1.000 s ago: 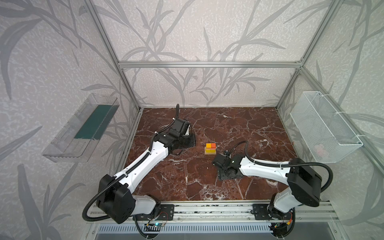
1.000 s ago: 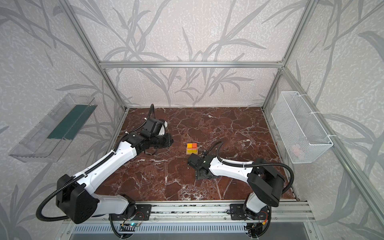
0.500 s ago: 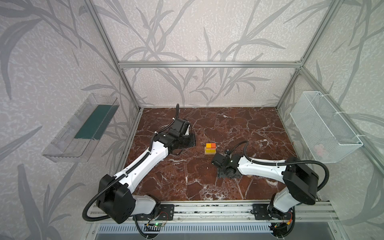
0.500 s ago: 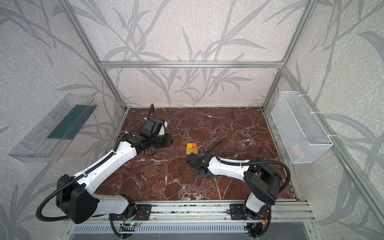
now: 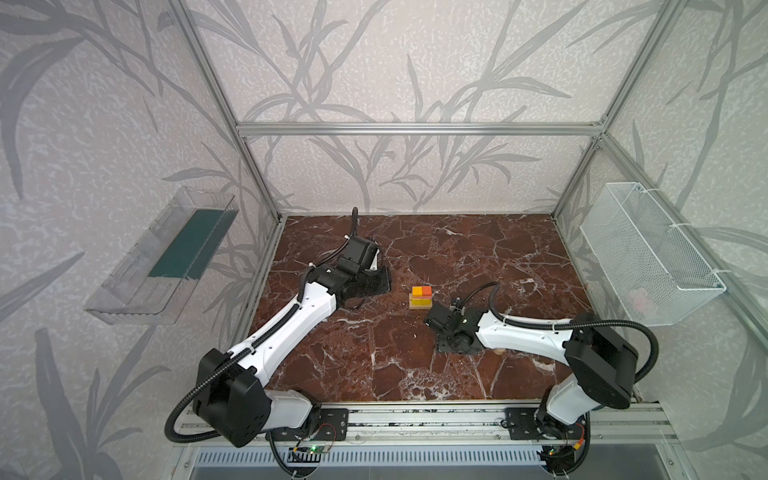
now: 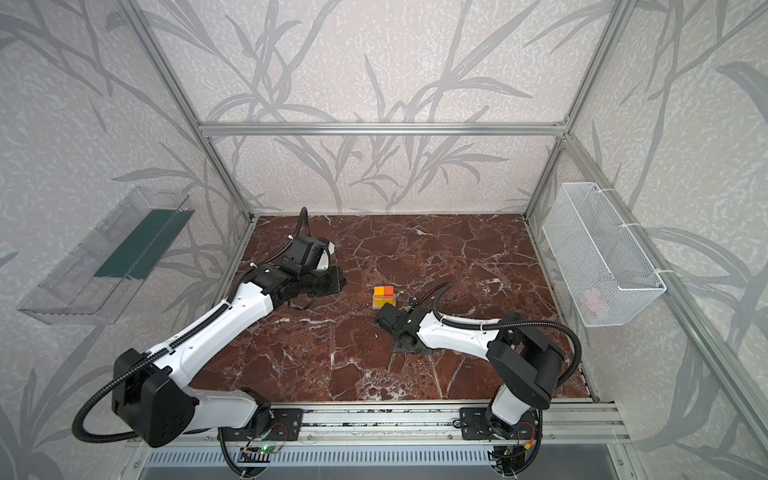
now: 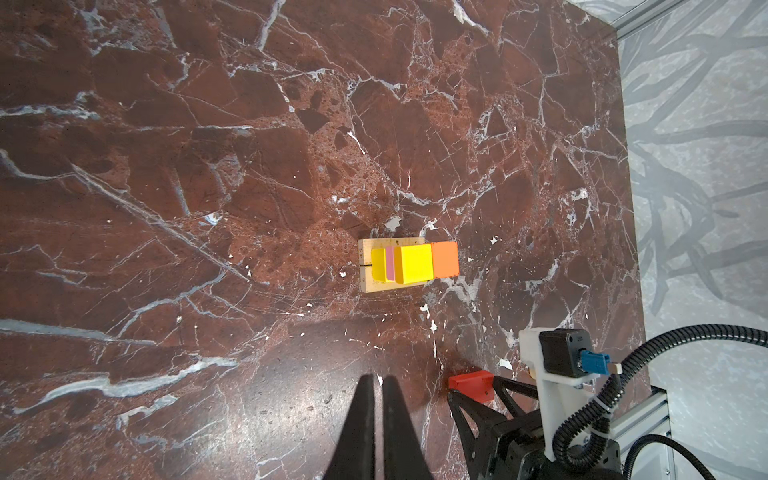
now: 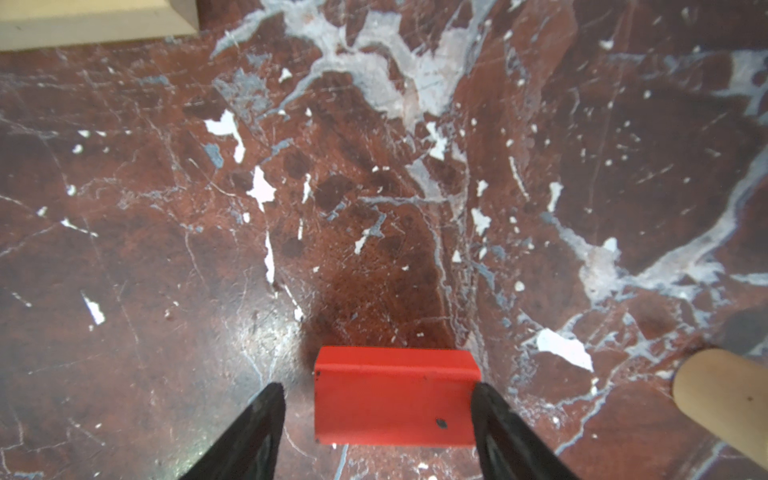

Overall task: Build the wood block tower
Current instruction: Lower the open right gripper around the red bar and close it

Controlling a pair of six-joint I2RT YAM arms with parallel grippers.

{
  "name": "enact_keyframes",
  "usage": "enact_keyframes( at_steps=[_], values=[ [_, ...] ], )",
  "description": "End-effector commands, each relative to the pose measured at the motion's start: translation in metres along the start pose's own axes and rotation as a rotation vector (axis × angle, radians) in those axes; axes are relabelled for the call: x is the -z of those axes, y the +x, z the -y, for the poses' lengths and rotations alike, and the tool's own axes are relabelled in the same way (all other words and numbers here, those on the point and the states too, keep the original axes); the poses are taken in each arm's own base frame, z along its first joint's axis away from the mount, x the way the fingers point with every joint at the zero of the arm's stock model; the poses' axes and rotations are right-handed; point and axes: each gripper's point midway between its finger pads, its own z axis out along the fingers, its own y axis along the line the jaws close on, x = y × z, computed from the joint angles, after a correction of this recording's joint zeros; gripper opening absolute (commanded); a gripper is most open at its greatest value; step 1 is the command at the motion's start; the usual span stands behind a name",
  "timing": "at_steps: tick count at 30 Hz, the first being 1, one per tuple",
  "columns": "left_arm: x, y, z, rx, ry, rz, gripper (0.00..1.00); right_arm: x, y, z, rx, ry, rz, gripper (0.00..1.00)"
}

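- Two claws are in view. The right claw (image 8: 377, 388) stands wide, astride a red wooden brick (image 8: 395, 399) lying on the brown marble tabletop (image 8: 374, 166). One finger touches the brick's end; the other stands just clear.
- Tan wooden cylinder (image 8: 715, 395) lies near, outside the touching finger.
- Left claw (image 7: 377, 379) is pinched together, empty.
- Partial tower (image 7: 409, 266) of tan plank, yellow, pink and orange blocks stands ahead of both claws, apart from each.
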Motion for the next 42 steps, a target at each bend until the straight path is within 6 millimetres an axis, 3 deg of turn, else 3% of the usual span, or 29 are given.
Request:
enact_keyframes(
  at_steps=[1,13,20,29,39,42],
  values=[
    [0.000,0.001,-0.004,0.000,-0.009,0.000,0.07,-0.002,0.005,0.008,-0.012,0.019,-0.022,0.71],
    [-0.003,0.001,-0.002,0.002,0.002,-0.008,0.07,0.020,-0.003,0.018,-0.031,0.016,0.037,0.73],
    [-0.004,0.002,-0.003,0.004,0.002,-0.012,0.07,0.008,0.003,0.016,-0.028,0.030,0.006,0.82],
    [-0.004,0.003,-0.005,-0.001,-0.008,-0.014,0.07,-0.010,0.009,0.014,-0.027,0.044,-0.031,0.85],
    [-0.005,0.003,-0.005,0.000,-0.006,-0.018,0.07,-0.011,0.009,0.014,-0.035,0.032,-0.030,0.67],
    [-0.006,0.003,-0.006,0.001,-0.007,-0.020,0.07,-0.013,0.010,0.015,-0.037,0.035,-0.036,0.66]
  ],
)
